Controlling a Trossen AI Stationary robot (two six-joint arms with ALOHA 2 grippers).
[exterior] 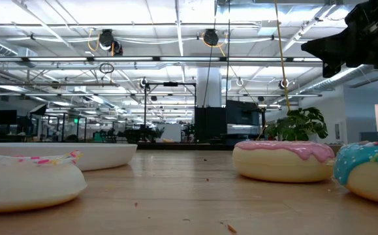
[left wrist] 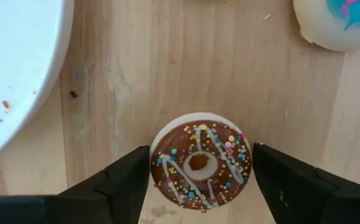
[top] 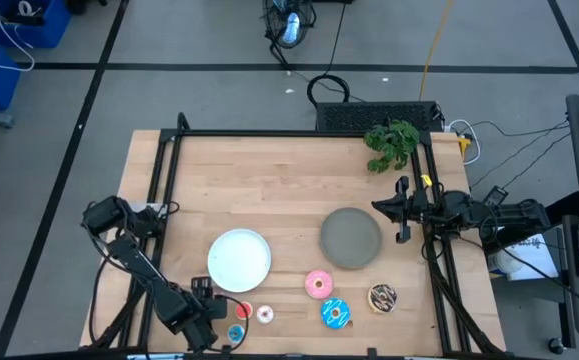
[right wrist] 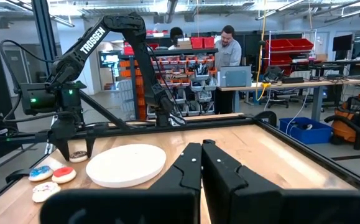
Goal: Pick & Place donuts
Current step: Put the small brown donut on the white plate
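Note:
My left gripper (left wrist: 201,186) is down at the table's near left, just on the near side of the white plate (top: 239,259), shut on the tiny brown donut (left wrist: 201,163) with pale drizzle and sprinkles. The tiny red (top: 244,312), white (top: 265,314) and blue (top: 236,333) donuts lie flat beside it. The larger pink (top: 318,285), blue (top: 335,313) and brown (top: 382,297) donuts lie flat near the near edge, to the right. My right gripper (right wrist: 201,155) is shut and holds nothing, hovering at the right edge of the grey plate (top: 351,238). My left gripper pinches the tiny brown donut by its outer rim (left wrist: 155,168), one finger (left wrist: 127,183) on each opposite side. The fingers come from above, pointing down. The donut lies flat with its iced face up. Whether it is off the table, I cannot tell.
A green plant (top: 391,143) stands at the far right corner. Black frame rails run along the table's left, far and right sides. Bare wood lies between the plates and the far edge. People stand in the room beyond the table.

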